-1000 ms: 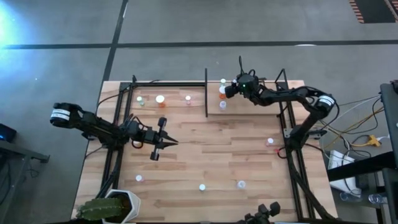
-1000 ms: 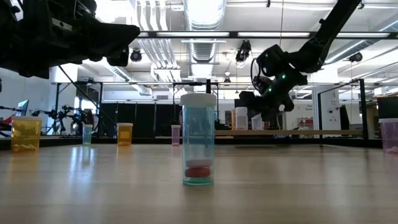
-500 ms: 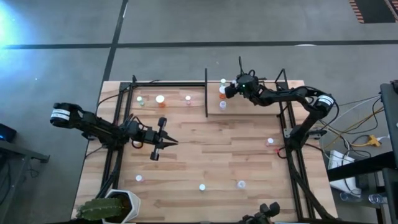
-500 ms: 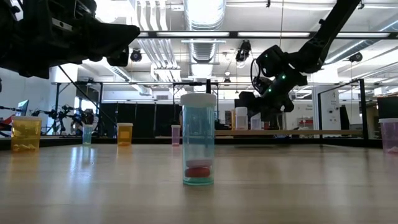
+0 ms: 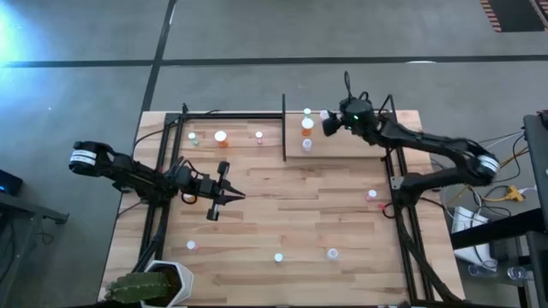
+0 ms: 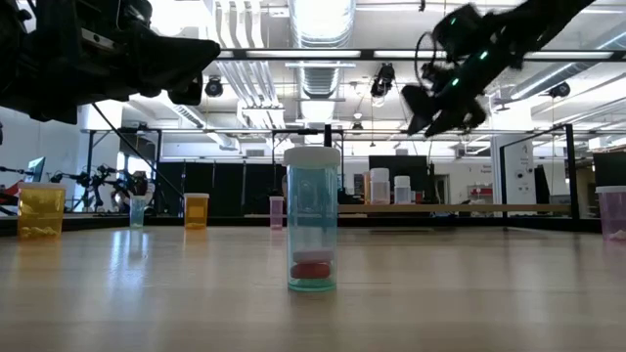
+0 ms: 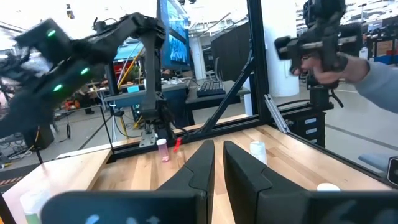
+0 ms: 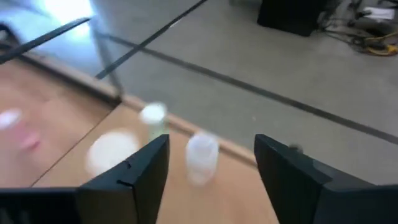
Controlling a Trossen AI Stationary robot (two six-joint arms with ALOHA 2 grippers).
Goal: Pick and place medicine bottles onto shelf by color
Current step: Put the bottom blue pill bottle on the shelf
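Left tool (image 5: 231, 195) is parked closed and empty above the bench (image 5: 282, 197) toward its left edge. The right tool (image 5: 326, 123), jaws open and empty, is raised over the shelf (image 5: 342, 147) at the far edge and is best lifted clear of the bottles (image 5: 306, 127) standing there before the next pick. The near clear bottle (image 6: 312, 220) has red pills at its bottom.
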